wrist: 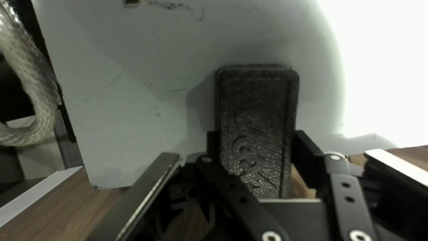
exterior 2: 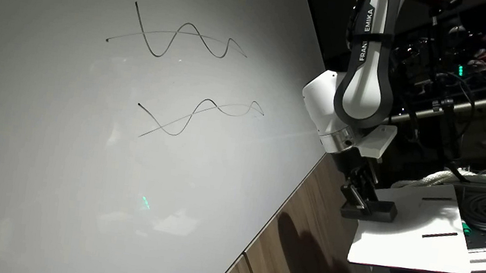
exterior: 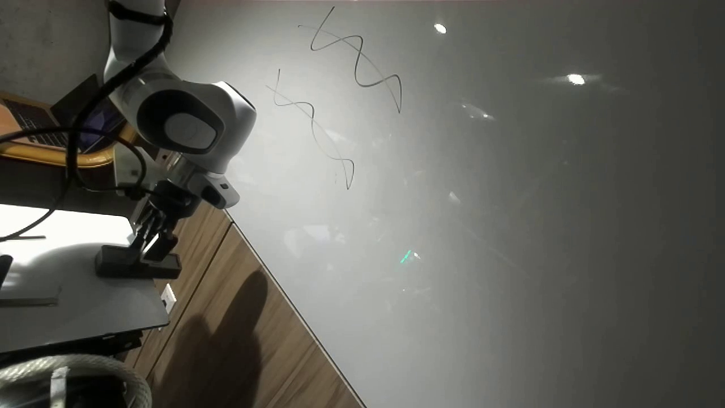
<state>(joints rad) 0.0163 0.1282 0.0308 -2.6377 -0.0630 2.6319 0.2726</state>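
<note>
Dark grey eraser (wrist: 257,97), and it's right between the jaws: the gripper (wrist: 257,144) is closing on its two long sides, one end poking out ahead of the jaws, the other tucked back between them. Marks are moulded into its face, too murky to read. Past the jaws in the wrist view, here's a white panel (wrist: 133,83), the eraser overlapping it; whether the two touch, I can't tell. Left of the jaws there, beyond the panel's edge, a pale rope (wrist: 30,73) bends round. Over to both exterior views: beside the jaws, wood panelling (exterior: 294,362) with a dark shadow (exterior: 226,351) across it, and well apart from the jaws, on the big whiteboard (exterior: 510,226), two wavy lines (exterior: 361,37), each crossed by a thinner stroke.
</note>
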